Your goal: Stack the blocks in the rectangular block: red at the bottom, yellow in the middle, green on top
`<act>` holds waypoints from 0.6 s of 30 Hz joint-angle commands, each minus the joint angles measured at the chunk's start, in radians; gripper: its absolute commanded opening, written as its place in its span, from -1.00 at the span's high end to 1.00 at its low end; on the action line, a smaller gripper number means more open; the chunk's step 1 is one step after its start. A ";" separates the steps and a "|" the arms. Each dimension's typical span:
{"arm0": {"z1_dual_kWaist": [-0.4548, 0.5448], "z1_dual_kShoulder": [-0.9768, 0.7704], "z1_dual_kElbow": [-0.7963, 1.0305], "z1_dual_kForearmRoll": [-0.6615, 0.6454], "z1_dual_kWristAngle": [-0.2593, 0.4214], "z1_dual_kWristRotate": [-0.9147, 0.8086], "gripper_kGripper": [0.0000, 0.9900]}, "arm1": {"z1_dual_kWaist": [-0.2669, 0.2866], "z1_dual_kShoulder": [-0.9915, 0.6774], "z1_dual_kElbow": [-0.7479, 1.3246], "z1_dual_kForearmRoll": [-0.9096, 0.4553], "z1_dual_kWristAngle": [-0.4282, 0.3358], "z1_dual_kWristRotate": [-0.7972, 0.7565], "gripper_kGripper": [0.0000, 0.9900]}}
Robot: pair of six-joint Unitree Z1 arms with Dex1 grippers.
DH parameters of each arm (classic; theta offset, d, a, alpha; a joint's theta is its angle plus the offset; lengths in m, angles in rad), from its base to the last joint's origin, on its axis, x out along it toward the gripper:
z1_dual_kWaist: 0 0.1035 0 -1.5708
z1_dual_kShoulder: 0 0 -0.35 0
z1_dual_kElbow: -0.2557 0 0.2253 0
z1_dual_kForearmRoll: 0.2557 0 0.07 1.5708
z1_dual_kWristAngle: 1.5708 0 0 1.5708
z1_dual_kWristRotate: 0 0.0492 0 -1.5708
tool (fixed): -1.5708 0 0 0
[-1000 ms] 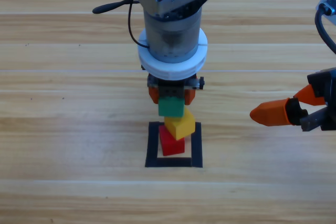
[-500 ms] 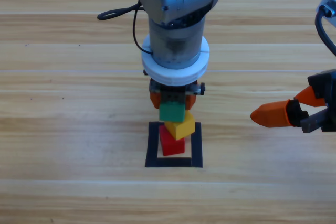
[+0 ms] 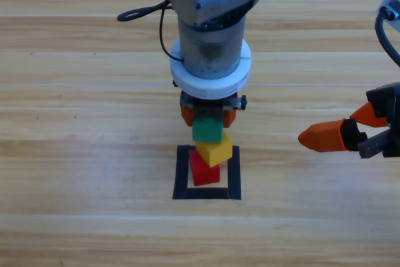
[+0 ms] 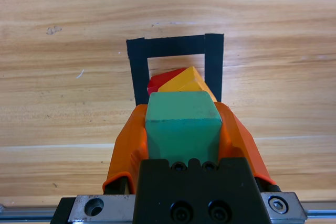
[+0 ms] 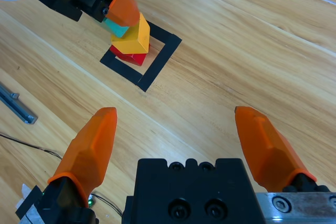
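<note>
Green cube (image 3: 207,130) sits pinched in the left gripper's (image 3: 207,115) fingers, just above the yellow cube (image 3: 214,151) on the red cube (image 3: 204,171) inside the taped rectangle (image 3: 182,173), mid-counter. We centre it, square to the skewed yellow, before letting go. Right gripper (image 5: 179,148) waits agape near the counter's right edge.

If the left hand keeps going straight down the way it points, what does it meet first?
The green cube it grips would most likely land on the yellow cube, which sits askew on the red cube inside the tape rectangle. How much gap remains is unclear.
</note>
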 commanded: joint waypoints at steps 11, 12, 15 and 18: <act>-0.019 0.057 0.002 -0.001 0.011 0.001 0.64 | -0.025 -0.022 0.032 -0.022 0.016 -0.012 -1.00; -0.019 0.059 0.004 -0.001 0.011 0.001 0.64 | -0.025 -0.022 0.032 -0.022 0.016 -0.012 -1.00; -0.019 0.053 0.011 -0.001 0.011 -0.001 0.64 | -0.025 -0.022 0.033 -0.022 0.017 -0.012 -1.00; -0.019 0.053 0.016 -0.002 0.011 -0.004 0.64 | -0.025 -0.022 0.033 -0.022 0.017 -0.012 -1.00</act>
